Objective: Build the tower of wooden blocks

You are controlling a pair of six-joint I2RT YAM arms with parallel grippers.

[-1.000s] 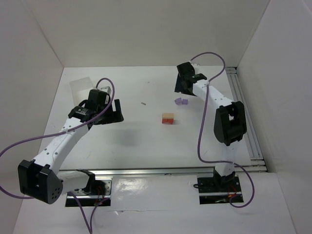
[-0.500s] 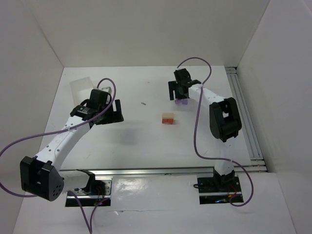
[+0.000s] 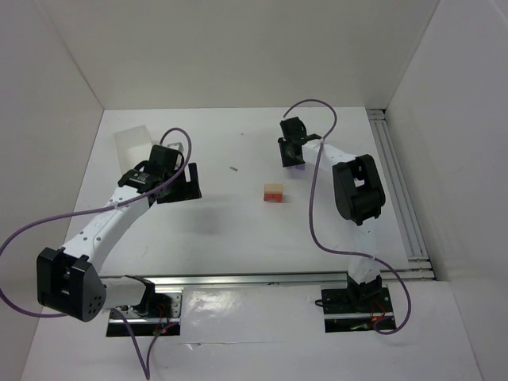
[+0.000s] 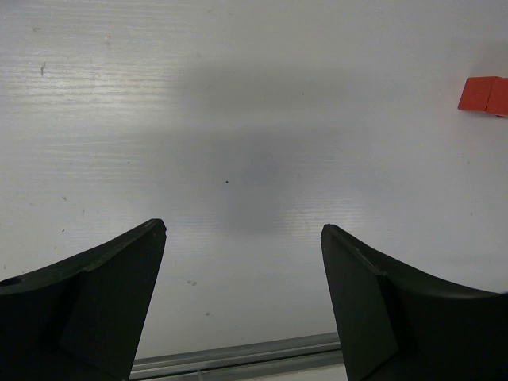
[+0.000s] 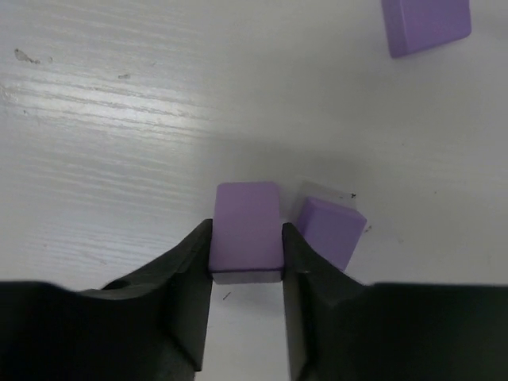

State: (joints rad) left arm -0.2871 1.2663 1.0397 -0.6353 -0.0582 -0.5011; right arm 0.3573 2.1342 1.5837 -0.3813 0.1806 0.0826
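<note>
right wrist view: the right pincer (image 5: 247, 238) is closed on a lilac cube (image 5: 246, 226), which sits on the white table (image 5: 119, 119).
its two dark fingers press the left and right faces of this cube. a second lilac cube (image 5: 329, 230) lies just beside it on the right, a little tilted, and a third lilac cube (image 5: 425, 24) is in the upper right corner of the frame, well apart. in the top external view a short stack (image 3: 273, 193), red-orange below and pale tan on top, stands near the middle of the frame, lower left of the right pincer and apart from it. the left pincer (image 4: 243, 228) is wide open over bare table and holds nothing.
</note>
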